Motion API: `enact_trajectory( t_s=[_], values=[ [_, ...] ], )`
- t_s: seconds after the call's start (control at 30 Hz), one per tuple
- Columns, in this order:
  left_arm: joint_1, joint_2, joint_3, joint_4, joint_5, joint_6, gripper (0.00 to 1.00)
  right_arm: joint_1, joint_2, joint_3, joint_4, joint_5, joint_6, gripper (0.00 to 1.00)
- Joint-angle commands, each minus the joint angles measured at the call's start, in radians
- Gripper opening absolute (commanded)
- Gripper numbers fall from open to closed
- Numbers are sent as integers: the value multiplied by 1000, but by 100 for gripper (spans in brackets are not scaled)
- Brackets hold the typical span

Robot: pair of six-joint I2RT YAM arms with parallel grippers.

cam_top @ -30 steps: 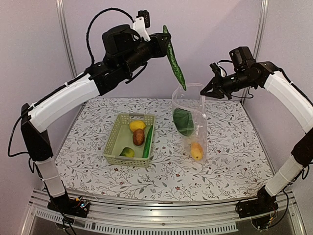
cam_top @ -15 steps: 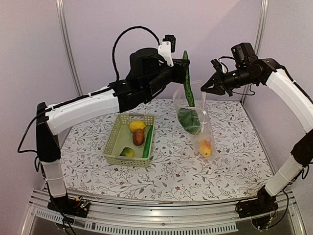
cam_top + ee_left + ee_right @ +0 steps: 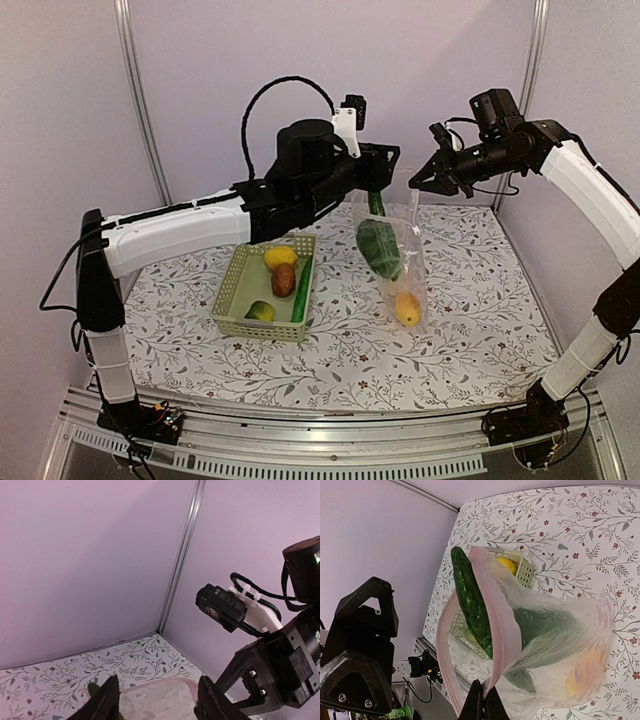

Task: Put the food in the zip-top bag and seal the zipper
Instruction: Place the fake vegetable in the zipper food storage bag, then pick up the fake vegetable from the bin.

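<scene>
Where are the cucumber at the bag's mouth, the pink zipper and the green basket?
cucumber [image 3: 470,600]: right wrist view, the middle of its length.
zipper [image 3: 505,630]: right wrist view, midway along the pink strip.
basket [image 3: 228,285]: top external view, its left wall.

The cucumber [image 3: 470,600] is dark green, the zipper [image 3: 502,630] pinkish, the table [image 3: 470,320] white (sprigs printed grey-and-red).

Pale green lattice basket [image 3: 240,326] on floral cloth [image 3: 470,330] (left of centre) — lilac walls [image 3: 200,60] behind, metal posts [image 3: 135,90] at corners, rail [image 3: 330,445] in front.
</scene>
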Motion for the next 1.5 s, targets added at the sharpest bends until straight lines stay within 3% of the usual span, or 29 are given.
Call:
enact_trajectory(
  t_s=[0.0,0.37,0.57,1.1,1.47],
  values=[
    [-11,-43,-8,11,-22,22,57,-7,16,24,22,-16,6,0],
    [-6,-126,-1,-18,-181,119,68,-7,25,22,35,-17,15,0],
    [70,-109,103,-402,-156,-88,63,-7,32,26,34,-17,14,0],
    [328,-400,-344,-589,-117,-186,61,-7,51,51,11,4,-7,0],
    [414,-370,-415,-700,45,-186,60,-9,62,52,30,3,-5,0]
  ],
)
